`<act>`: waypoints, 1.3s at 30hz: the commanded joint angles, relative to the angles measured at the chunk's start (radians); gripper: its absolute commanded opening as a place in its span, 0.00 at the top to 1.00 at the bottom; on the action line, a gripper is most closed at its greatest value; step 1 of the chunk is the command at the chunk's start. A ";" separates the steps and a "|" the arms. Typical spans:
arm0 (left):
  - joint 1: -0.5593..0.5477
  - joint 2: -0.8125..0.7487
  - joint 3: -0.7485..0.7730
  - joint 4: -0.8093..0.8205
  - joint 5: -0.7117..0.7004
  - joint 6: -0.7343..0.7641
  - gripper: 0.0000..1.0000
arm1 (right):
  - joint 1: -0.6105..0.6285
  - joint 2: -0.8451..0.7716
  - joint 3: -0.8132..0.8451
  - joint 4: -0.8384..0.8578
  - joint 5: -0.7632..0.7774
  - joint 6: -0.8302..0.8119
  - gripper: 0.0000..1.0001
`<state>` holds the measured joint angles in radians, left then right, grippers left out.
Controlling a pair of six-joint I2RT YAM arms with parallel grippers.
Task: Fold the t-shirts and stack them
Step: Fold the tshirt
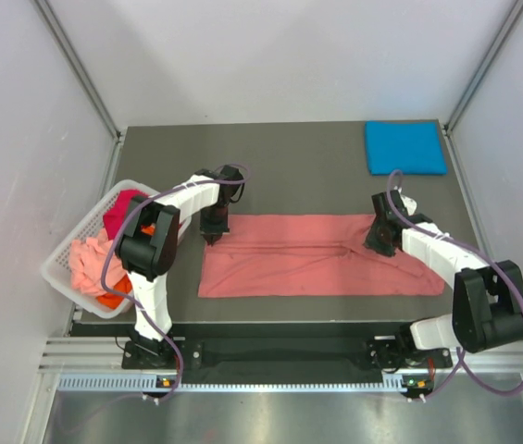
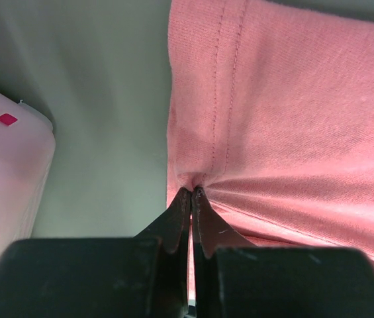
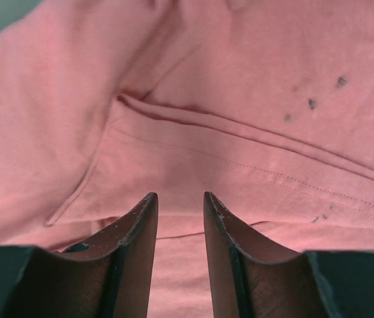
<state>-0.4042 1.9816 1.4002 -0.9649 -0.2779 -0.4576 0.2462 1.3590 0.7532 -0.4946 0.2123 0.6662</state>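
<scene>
One tee looks done: blue t-shirt [image 1: 405,148] lies folded flat at far-right corner of worktop [image 1: 289,166]. Salmon-pink t-shirt [image 1: 321,259] is mid-fold at worktop centre, laid out as a long band w/ a lengthwise fold in it, running left to right btwn the arms. Left claw [image 2: 191,192] is clamped on its left edge by the hem, cloth puckering into the tips. Right claw [image 3: 180,199] sits low over the right end, jaws narrowly parted w/ nothing btwn them, so no grip there. More wait crumpled in white slatted basket [image 1: 67,242] at left edge: magenta tee [image 1: 127,205], orange tee [image 1: 118,291], pale pink tee [image 1: 85,259]. My read: under halfway. Salmon needs crosswise folds + a move onto blue, then the basket lot from scratch.
</scene>
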 commanded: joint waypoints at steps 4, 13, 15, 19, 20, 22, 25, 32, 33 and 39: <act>0.007 -0.021 -0.001 0.002 -0.020 0.008 1.00 | 0.002 0.077 0.003 -0.016 0.078 0.096 0.63; 0.007 -0.017 0.016 -0.011 -0.027 0.008 1.00 | 0.001 0.054 -0.023 0.036 0.157 0.079 1.00; 0.007 -0.015 0.025 -0.015 -0.030 0.008 1.00 | 0.002 0.026 -0.022 0.033 0.165 0.061 1.00; 0.007 -0.012 0.045 -0.027 -0.030 0.005 1.00 | 0.002 -0.024 -0.025 0.031 0.167 0.038 1.00; 0.005 -0.009 0.055 -0.032 -0.032 0.005 1.00 | 0.002 -0.029 -0.022 0.027 0.164 0.027 1.00; 0.005 -0.007 0.063 -0.041 -0.033 0.005 1.00 | 0.001 -0.038 -0.006 0.005 0.157 0.016 1.00; 0.005 -0.009 0.071 -0.049 -0.040 0.005 1.00 | 0.002 -0.031 0.018 -0.030 0.145 0.009 1.00; 0.005 -0.010 0.056 -0.058 -0.066 0.008 1.00 | 0.002 -0.035 0.021 -0.064 0.116 -0.005 1.00; 0.005 -0.010 0.049 -0.057 -0.069 0.010 1.00 | 0.002 -0.047 0.017 -0.065 0.111 -0.007 1.00; 0.007 -0.001 0.037 -0.052 -0.080 0.010 1.00 | 0.002 -0.133 -0.009 -0.041 0.075 -0.030 1.00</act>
<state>-0.4046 1.9816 1.4422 -0.9867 -0.3069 -0.4545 0.2462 1.2930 0.7403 -0.5274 0.2890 0.6640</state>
